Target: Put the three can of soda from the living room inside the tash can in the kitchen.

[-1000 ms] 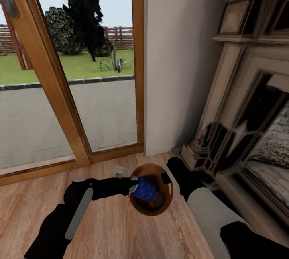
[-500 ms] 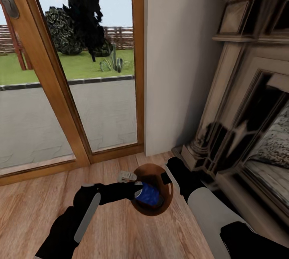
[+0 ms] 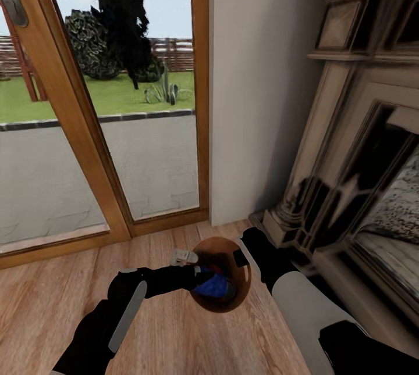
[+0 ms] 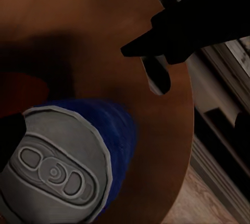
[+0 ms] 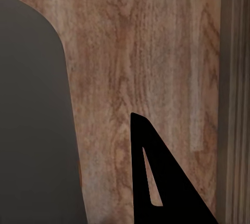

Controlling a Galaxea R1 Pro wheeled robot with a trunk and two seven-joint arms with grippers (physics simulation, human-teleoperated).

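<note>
We have the dark blue can [image 3: 212,285] inside the tash can [image 3: 238,299], which our right pincer [image 3: 240,257] holds by its far rim. Our left pincer [image 3: 195,275] looks parted beside the can, so we should lift it straight up, clear of the rim.

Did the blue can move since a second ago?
Yes. The blue can has gone lower into the bin, whose rim sits in the same place on the wood floor; earlier it stuck up by the rim's near-left edge.
</note>
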